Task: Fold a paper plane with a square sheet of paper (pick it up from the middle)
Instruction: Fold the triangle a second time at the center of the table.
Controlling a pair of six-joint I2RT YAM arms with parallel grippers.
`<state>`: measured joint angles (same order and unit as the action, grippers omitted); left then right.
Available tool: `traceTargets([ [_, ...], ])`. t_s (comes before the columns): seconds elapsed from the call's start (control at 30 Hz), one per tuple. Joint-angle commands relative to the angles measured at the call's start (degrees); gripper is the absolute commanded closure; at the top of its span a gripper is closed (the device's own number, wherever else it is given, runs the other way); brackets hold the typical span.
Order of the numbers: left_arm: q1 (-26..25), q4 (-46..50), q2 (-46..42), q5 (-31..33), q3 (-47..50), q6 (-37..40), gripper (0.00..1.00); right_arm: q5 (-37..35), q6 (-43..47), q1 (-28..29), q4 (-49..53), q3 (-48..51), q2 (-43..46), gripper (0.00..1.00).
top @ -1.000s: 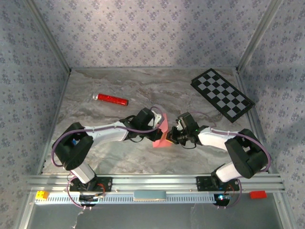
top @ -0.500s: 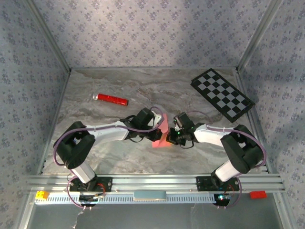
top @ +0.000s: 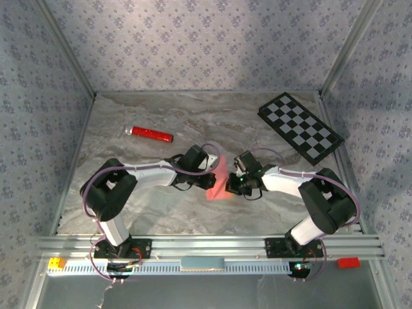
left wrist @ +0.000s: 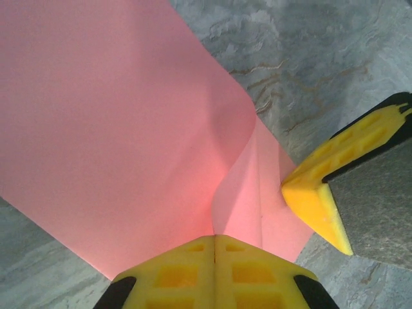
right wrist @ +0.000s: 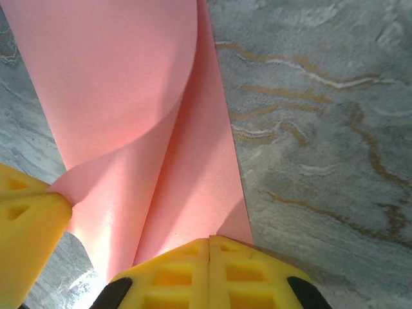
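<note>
**Desk:** Where was the paper when you checked?

**Me:** The square sheet of paper (top: 219,182) lay on the middle of the table (top: 161,215), partly folded over, caught between my two arms. It was plain pink on the faces I could see, curled into a soft bend rather than a hard crease.

**Desk:** And the grips?

**Me:** The left gripper (left wrist: 214,241) was clenched on the sheet, its yellow fingers pressed together with the paper running into the seam. The right gripper (right wrist: 209,243) was clamped on the sheet the same way from the opposite side. In the left wrist view, one of the right gripper's fingers (left wrist: 317,196) rested against the paper's far edge.

**Desk:** Anything else on the surface?

**Me:** The red cylinder (top: 149,134) lay well apart at the back left, and the checkerboard (top: 300,127) sat at the back right.

**Desk:** What changed over the last second?

**Me:** The right gripper had barely moved, and the pink showing between the grippers looked about as wide as before. The left arm (top: 112,193) had drawn its elbow in toward the centre. Cylinder and checkerboard hadn't moved.
</note>
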<state>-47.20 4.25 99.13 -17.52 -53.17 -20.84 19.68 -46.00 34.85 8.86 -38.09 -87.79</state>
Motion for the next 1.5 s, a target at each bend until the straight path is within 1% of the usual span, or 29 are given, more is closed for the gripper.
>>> traceTargets([
  [0.0,0.4,1.5,0.9,2.1,-2.3,2.3,1.0,-2.8,1.4,-0.4,5.8,-0.1,-1.3,0.97],
  [0.3,0.4,3.1,2.5,3.7,-3.8,4.2,1.0,-2.3,1.9,-0.5,6.1,-0.4,-1.6,0.97],
  [0.67,0.4,4.3,2.7,6.9,-4.9,4.5,1.0,-2.3,2.0,-0.5,6.2,-0.4,-1.6,0.98],
  [1.47,0.4,5.6,4.0,8.8,-5.2,4.4,1.0,-2.5,1.9,-0.4,6.1,-0.2,-1.5,0.98],
])
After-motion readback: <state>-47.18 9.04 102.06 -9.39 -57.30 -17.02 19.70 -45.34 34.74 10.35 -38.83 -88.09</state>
